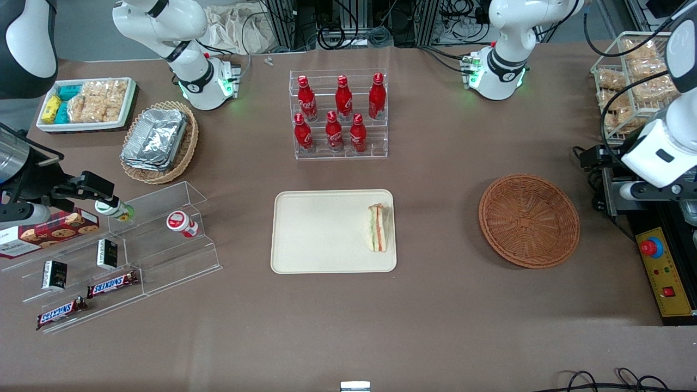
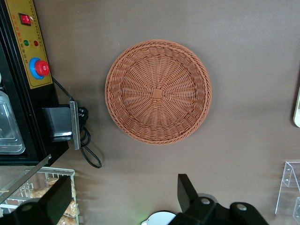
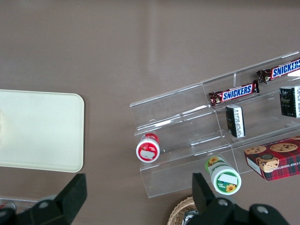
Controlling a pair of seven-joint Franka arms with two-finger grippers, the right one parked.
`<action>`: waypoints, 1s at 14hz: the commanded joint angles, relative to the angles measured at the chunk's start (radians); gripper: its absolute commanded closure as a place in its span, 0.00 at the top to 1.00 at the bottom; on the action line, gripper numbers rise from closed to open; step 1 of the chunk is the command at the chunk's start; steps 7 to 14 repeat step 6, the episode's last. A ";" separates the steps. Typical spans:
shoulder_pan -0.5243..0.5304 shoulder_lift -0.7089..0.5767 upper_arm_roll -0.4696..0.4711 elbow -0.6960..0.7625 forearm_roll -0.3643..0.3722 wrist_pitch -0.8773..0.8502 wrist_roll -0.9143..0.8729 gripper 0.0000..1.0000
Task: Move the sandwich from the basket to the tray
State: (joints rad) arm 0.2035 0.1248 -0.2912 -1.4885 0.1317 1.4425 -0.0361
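Sandwich: the sandwich [image 1: 378, 227] lies on the tray [image 1: 321, 231], close to the tray's edge nearest the basket, wrapped and resting on its side.
Basket: the round reddish-brown basket [image 1: 529, 220] sits on the desk [image 1: 435, 316] toward the working arm's end, well apart from the tray; nothing is in it, as the wrist view also shows [image 2: 158, 91].
Pincer: the pincer [image 2: 124, 201] hangs above the desk near the basket, fingers spread wide and holding nothing.
Step in hand: by my reading the placing is done, since the sandwich is on the tray and the basket holds nothing.
Next move: likely nothing more than drawing the arm clear; no further grasp seems called for, and the sandwich should be left where it lies.
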 commanded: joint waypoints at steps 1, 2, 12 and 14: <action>-0.077 -0.004 0.105 0.008 -0.023 -0.005 0.010 1.00; -0.141 -0.004 0.200 0.007 -0.052 0.005 0.011 1.00; -0.231 0.013 0.300 0.001 -0.087 0.052 0.028 1.00; -0.231 0.013 0.300 0.001 -0.087 0.052 0.028 1.00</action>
